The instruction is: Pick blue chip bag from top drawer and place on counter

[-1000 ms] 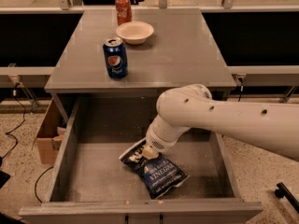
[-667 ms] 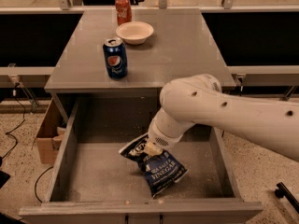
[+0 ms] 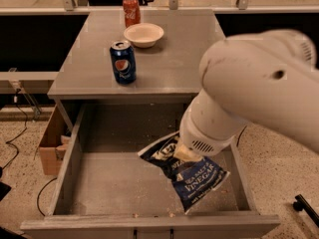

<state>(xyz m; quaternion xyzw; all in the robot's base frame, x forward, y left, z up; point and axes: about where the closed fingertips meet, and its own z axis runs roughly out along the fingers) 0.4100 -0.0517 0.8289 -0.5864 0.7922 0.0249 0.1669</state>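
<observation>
Our tool [image 3: 185, 154], low over the drawer [image 3: 70, 166], pinches the bag's [image 3: 199, 180] upper middle; light, crinkly, likely slippery, so we should hold a fold.

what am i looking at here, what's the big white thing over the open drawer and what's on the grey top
The white thing is a robot's arm, seen by one camera looking down from the drawer side. Its gripper is at the arm's tip, inside the open top drawer, right at the blue chip bag; it grips the bag. On the counter stand a blue Pepsi can, a red soda can and a white bowl.
</observation>
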